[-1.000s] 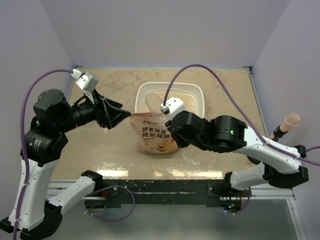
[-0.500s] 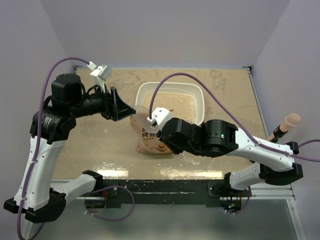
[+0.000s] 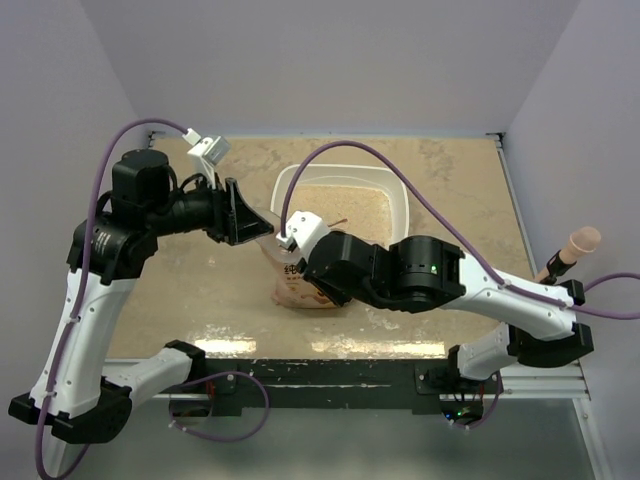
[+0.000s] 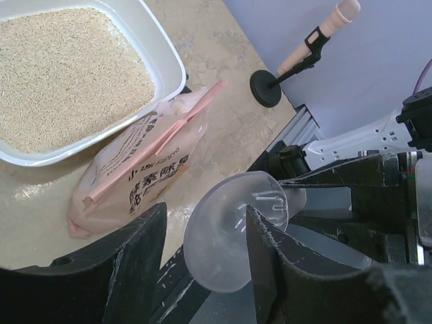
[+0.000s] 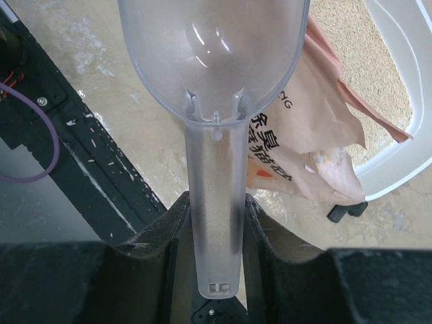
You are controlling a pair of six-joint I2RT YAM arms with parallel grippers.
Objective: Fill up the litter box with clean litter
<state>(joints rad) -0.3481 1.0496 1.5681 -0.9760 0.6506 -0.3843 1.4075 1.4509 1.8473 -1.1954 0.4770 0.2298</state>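
Observation:
The white litter box (image 3: 400, 190) sits at the back centre and holds pale beige clean litter (image 3: 360, 205); both show in the left wrist view (image 4: 169, 64) (image 4: 61, 74). An orange-pink bag (image 3: 295, 285) lies just in front of it. My right gripper (image 3: 292, 248) is shut on the handle of a clear plastic scoop (image 5: 212, 67), which is empty and held above the table left of the bag (image 5: 304, 128). My left gripper (image 3: 262, 224) is open, and the scoop's bowl (image 4: 229, 229) lies just beyond its fingertips.
A black stand with a beige-handled tool (image 3: 575, 245) sits at the table's right edge, also in the left wrist view (image 4: 304, 50). The black front rail (image 5: 81, 169) runs along the table's front edge. Grey walls close in on three sides.
My right gripper moved from over the litter box to the left and nearer, carrying the scoop. My left arm sank a little and shifted slightly right, bringing its fingers close to the scoop's bowl.

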